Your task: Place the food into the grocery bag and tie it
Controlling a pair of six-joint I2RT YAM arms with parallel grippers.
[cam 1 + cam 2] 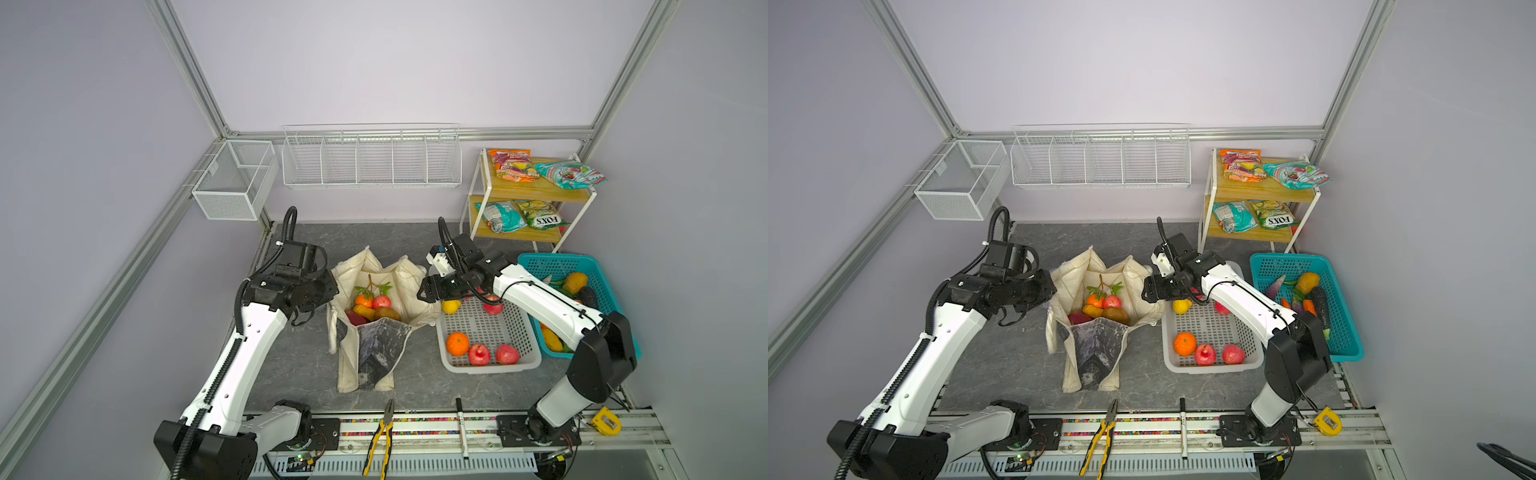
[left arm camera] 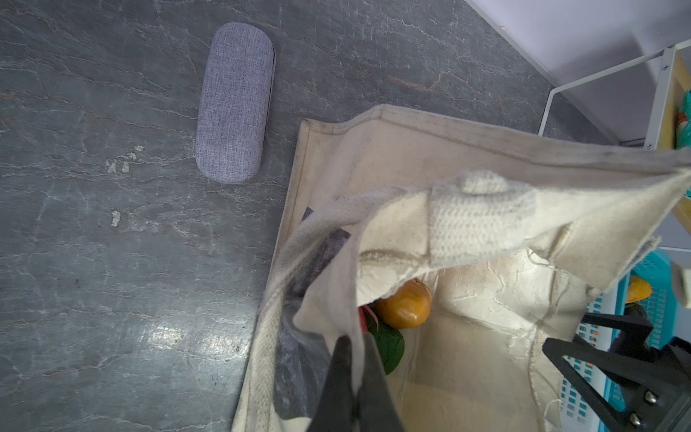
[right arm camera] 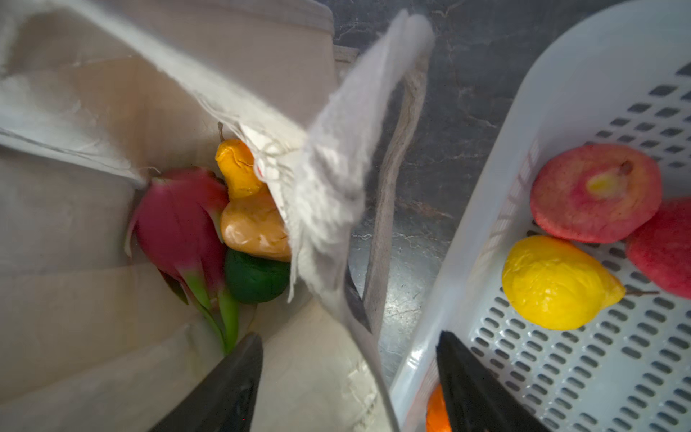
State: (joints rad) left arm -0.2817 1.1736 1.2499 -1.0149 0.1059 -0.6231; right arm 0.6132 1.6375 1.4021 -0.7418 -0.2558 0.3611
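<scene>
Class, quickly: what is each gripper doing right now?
Left gripper: shut on the grocery bag rim.
Right gripper: open, jaws either side of the bag's other rim, gripping nothing.

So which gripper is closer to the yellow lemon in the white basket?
Right. The right gripper hovers just beside the lemon; the left gripper pinches the left rim of the grocery bag.

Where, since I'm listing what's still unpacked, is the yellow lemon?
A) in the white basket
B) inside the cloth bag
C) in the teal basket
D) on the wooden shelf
A: the lemon lies on the holed floor of the white basket, beside the bag, not in it.
</scene>
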